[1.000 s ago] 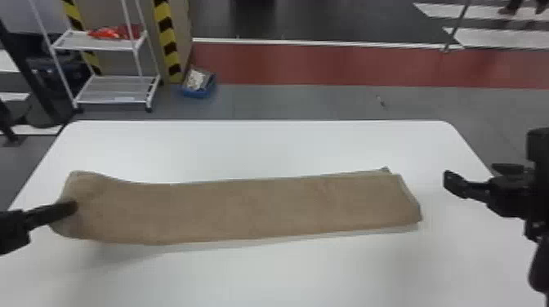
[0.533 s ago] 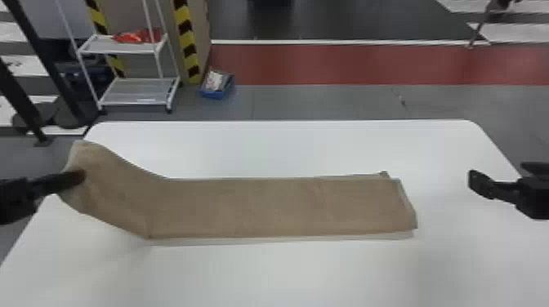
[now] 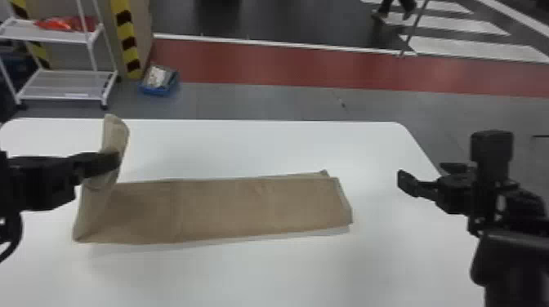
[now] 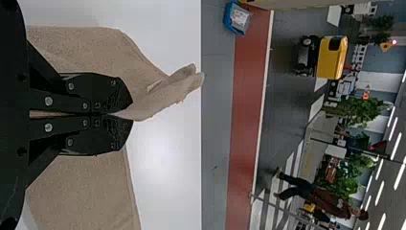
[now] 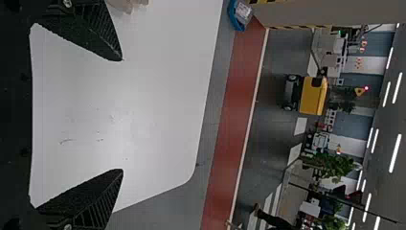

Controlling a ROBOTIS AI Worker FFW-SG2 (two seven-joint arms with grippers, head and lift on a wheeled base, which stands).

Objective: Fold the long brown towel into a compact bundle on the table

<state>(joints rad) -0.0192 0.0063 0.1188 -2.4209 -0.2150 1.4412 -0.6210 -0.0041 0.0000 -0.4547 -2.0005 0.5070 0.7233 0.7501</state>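
In the head view, the long brown towel (image 3: 228, 208) is laid across the white table (image 3: 245, 273), from left toward right. Its left end is held up off the tabletop by the left gripper (image 3: 109, 161), and a tall, narrow, upright flap is formed there, its top reaching toward the far edge of the table. The rest of the towel is spread flat in a long strip, with a small corner poking out at the far side of its right end. The right gripper (image 3: 423, 171) is held to the right of the towel, apart from it, with its fingers spread and nothing between them. Beyond the table, at the far left, a white shelf cart (image 3: 88, 73) is seen with a red package (image 3: 61, 24) on its upper shelf; near it, a blue bin (image 3: 157, 87) is set on the floor beside a yellow-and-black striped post (image 3: 126, 41).

In the left wrist view, the two fingers of the left gripper (image 4: 132, 113) are pressed together, with the towel pinched between them; a folded edge is stuck out past the fingertips.

In the right wrist view, the fingers of the right gripper (image 5: 122, 115) are parted wide, and bare tabletop is seen between them. Farther off, a yellow wheeled machine (image 5: 313, 96) is seen on the dark floor.
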